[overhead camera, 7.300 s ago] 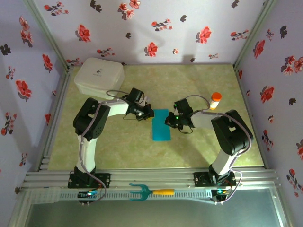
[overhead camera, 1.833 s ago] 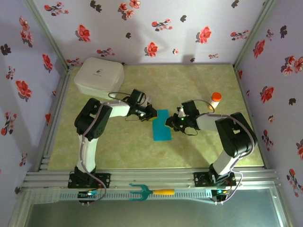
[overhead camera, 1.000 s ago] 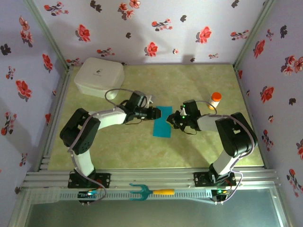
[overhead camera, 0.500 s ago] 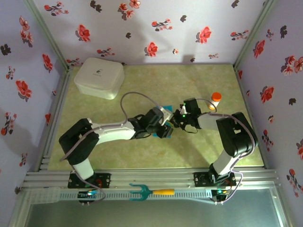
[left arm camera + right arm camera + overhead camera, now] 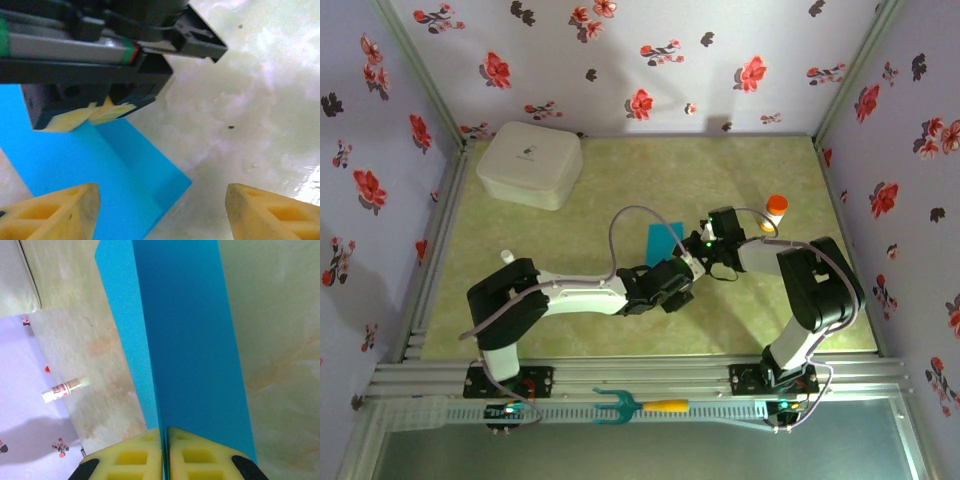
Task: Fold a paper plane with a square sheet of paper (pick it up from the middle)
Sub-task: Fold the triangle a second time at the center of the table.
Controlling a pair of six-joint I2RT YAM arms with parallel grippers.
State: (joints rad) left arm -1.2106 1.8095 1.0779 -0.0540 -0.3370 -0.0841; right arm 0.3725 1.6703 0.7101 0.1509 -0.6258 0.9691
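- The square sheet of paper [image 5: 185, 340] is teal-blue and folded into a long strip of two layers. It sits on the desk [image 5: 570, 220] to the left of the orange-capped bottle [image 5: 776, 212] and well apart from it.
- Whether the strip lies fully flat on the desk cannot be told.
- The right hand [image 5: 164, 445] is between the bottle and the sheet. Its yellow pads [image 5: 200, 457] are pressed together, pinching the edge of the folded sheet.
- The left hand [image 5: 162, 212] is left of the bottle and nearer to the arm bases, at the near corner of the sheet. Its two yellow fingertips [image 5: 55, 210] are spread wide and touch nothing. In the left wrist view, the sheet's corner and bare desk lie between them.
- The white lidded box [image 5: 530, 165] stands far to the left of the bottle, towards the back wall.
- The teal fork-shaped tool [image 5: 640, 405] with a yellow handle lies on the front rail, well nearer than the bottle and to its left.
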